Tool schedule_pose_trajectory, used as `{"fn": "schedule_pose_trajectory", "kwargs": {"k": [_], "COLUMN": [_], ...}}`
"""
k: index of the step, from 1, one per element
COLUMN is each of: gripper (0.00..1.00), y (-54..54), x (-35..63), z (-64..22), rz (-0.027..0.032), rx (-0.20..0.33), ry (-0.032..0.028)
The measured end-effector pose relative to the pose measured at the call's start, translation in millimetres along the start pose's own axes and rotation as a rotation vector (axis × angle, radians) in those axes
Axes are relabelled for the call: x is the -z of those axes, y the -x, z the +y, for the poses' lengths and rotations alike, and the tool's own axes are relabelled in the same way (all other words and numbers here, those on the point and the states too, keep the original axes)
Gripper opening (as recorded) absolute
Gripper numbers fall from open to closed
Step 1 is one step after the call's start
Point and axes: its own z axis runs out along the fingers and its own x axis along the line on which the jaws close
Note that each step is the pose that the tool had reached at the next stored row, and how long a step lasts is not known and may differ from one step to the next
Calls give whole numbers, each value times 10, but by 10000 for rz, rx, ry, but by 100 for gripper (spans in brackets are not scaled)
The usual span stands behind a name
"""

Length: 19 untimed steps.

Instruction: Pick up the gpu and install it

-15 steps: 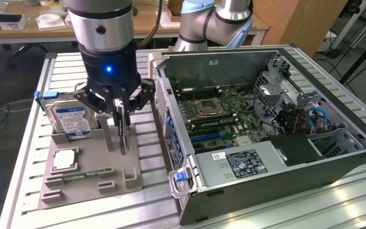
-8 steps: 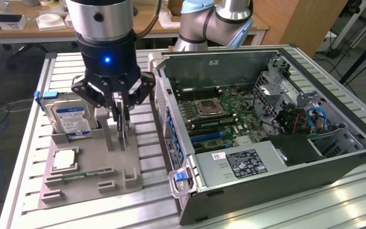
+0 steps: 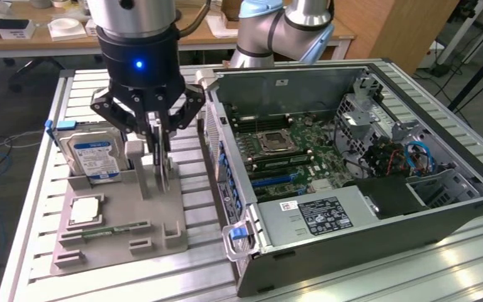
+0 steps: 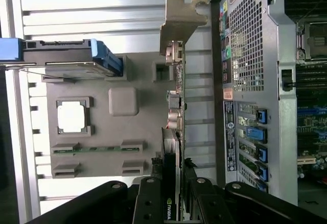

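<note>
Nearest, on the slatted metal table, sits the corner of the open computer case, with its labelled power supply lying just inside. On the exterior view's left of the case, near it but apart, a grey parts holder rests on the table. At the holder's near end a green memory stick lies flat in its slot. Just beyond that, a processor chip sits in a square recess.

Farther along the holder, the gpu hangs upright, clear of its slot. Seen from the wrist, its silver bracket is at the end away from the gripper. The gripper hangs straight down over the card, its fingers drawn in narrow and pressed against both faces of the gpu, which is now lifted out. On the exterior view's left of the gripper, a blue-labelled hard drive stands in its own slot.

Inside the case, the motherboard lies exposed. Beyond it rise the robot arm's joints, and a cluttered wooden desk stands at the back.
</note>
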Motion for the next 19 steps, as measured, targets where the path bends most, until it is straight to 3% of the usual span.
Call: {"fn": "schedule_pose_trajectory", "kwargs": {"k": [9, 13, 19], "gripper": [26, 26, 26], "y": [3, -1, 1], "x": [153, 215, 453], "z": [3, 4, 10], "rz": [-2, -56, -61], "rx": [1, 3, 1], "ry": [-11, -39, -38]}}
